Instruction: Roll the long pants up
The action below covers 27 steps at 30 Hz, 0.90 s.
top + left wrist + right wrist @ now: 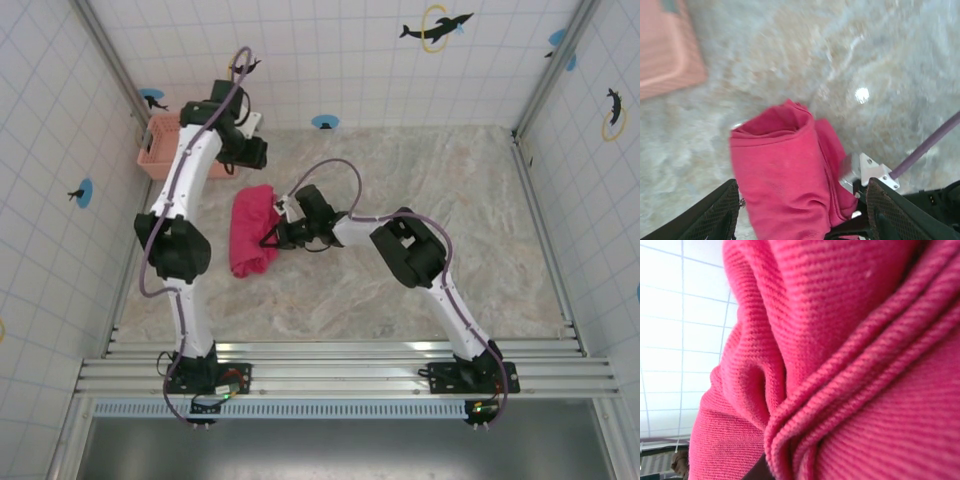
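Observation:
The long pants (253, 228) lie as a bright pink-red rolled bundle on the left-centre of the table. My right gripper (275, 237) presses against the bundle's right edge, and the cloth's edges look pinched in it. The right wrist view is close on ribbed pink-red cloth (840, 340) gathered into folds. My left gripper (248, 152) hovers above the far end of the bundle, open, not touching it. In the left wrist view its dark mesh fingers (720, 210) stand wide apart on either side of the pants (785, 170).
A pale pink lattice basket (160, 145) sits at the far left against the tiled wall, also blurred in the left wrist view (665, 50). The marbled table (450, 220) stretches bare to the right. Tiled walls enclose three sides.

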Motion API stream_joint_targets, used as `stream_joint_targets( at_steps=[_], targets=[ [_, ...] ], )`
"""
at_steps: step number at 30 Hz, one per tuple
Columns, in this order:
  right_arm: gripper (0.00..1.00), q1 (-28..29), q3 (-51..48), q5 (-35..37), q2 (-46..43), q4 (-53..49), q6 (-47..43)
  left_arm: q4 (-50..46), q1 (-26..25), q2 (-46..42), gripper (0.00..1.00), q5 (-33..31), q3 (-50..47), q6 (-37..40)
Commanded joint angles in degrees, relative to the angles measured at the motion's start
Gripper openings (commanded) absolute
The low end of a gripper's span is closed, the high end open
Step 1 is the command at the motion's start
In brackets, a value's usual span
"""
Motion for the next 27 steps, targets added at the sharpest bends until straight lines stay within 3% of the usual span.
stream_joint_targets(
  at_steps=[1, 11, 15, 20, 27],
  targets=[
    [0.00, 0.1, 4.0, 1.9, -6.4, 2.7, -3.1, 2.4, 2.3, -3.4, 0.68, 0.6, -2.7, -2.4],
    [0.00, -0.6, 15.2, 0.6, -7.2, 1.6, -3.8, 9.3, 7.2, -11.2, 0.69, 3.1, -17.3, -3.9],
    [0.00, -0.9, 20.4, 0.7, -5.0, 2.7, -3.1, 9.5, 7.9, -13.3, 0.73, 1.7, -21.4, -3.6],
    [0.00, -1.4, 34.8, 1.6, 1.2, 1.7, -1.5, 15.2, 9.2, -21.6, 0.70, -4.7, -30.4, -6.1],
    [0.00, -1.7, 58.6, 8.7, 15.5, 4.2, 1.9, 32.1, 12.4, -39.3, 0.64, -4.5, -42.2, -17.1]
  ],
)
